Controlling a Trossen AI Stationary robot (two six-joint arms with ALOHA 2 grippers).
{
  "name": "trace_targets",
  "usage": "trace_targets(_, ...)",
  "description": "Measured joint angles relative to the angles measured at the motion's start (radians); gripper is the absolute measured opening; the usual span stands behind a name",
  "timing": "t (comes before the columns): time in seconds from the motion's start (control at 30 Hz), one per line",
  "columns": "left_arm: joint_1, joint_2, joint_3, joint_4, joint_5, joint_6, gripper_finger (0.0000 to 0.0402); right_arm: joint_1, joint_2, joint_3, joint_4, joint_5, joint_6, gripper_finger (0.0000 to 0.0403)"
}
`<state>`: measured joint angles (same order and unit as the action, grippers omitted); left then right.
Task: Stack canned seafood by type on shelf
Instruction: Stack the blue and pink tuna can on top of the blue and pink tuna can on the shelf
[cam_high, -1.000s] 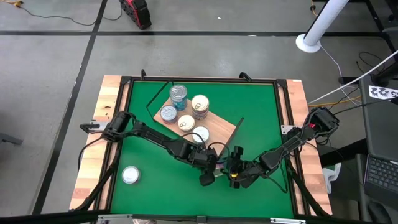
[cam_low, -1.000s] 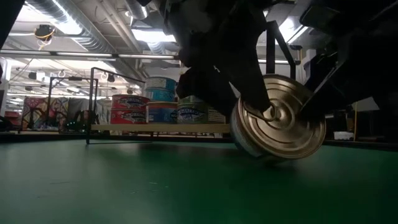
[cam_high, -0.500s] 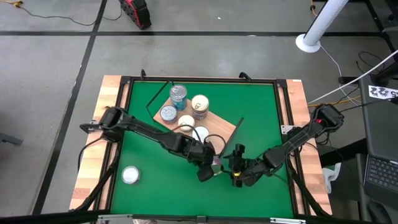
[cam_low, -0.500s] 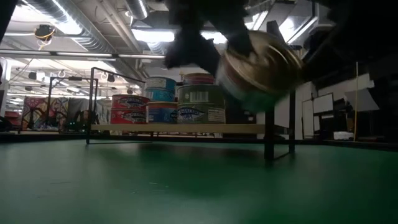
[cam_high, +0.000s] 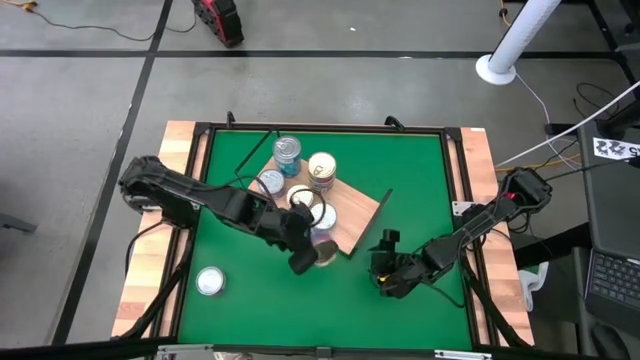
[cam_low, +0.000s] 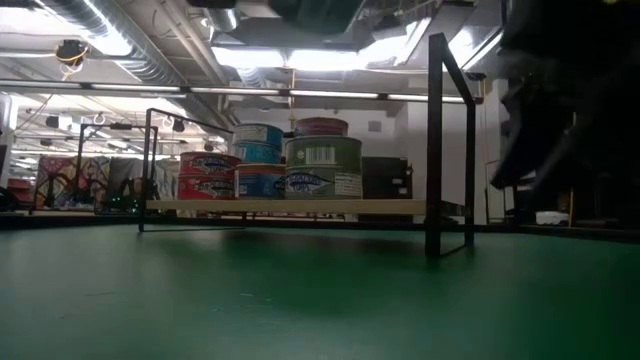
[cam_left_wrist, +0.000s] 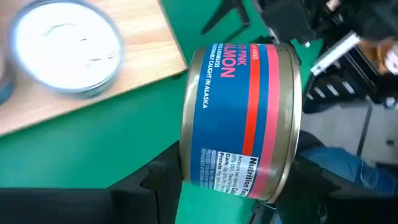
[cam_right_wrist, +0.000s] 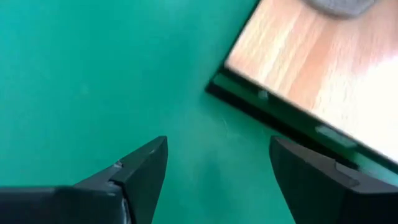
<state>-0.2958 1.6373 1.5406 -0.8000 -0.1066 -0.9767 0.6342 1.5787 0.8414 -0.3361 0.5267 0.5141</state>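
1. Nearest the front edge, at about 7 o'clock on the green mat (cam_high: 400, 180), one silver-lidded tin (cam_high: 209, 281) lies alone, well apart from everything else.
2. Next, at roughly 5 o'clock, the right gripper (cam_high: 383, 262) hangs low over bare mat just off the shelf's near corner; its fingers (cam_right_wrist: 140, 171) stand apart with nothing between them.
3. Toward the middle, the left gripper (cam_high: 305, 255) is clamped on a blue tin with a pink-red band (cam_left_wrist: 242, 121), held tipped on its side at the shelf's near edge. The wrist view shows the label facing the camera, with a dark finger on either side of the tin.
4. Behind it, the wooden shelf (cam_high: 355, 212) sits turned at an angle around the mat's centre, its dark frame posts standing at the corners.
5. Farther back, toward 11 o'clock, the other tins (cam_high: 287, 150) are grouped on the shelf. The low view shows them in short stacks: red-labelled, blue-labelled and green-labelled.
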Motion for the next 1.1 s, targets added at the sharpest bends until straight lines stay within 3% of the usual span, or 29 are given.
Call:
trace_targets(0.3,0.022,-0.138,0.0,-0.15,-0.162,-0.182,0.0192,0.0,0.001,0.006,-0.11,-0.034,0.0,0.028)
trace_targets(0.47,0.054,-0.18,-0.003,-0.228,-0.18,-0.282,0.0193,0.0,0.001,0.068,-0.263,-0.039,-0.001,0.028)
trace_targets(0.8,0.123,-0.196,-0.005,-0.24,-0.157,-0.304,0.0192,0.0,0.001,0.229,-0.613,0.006,-0.078,0.028)
trace_targets(1.1,0.158,-0.195,-0.125,-0.192,-0.122,-0.341,0.0193,0.0,0.001,0.273,-0.808,0.041,-0.076,0.028)
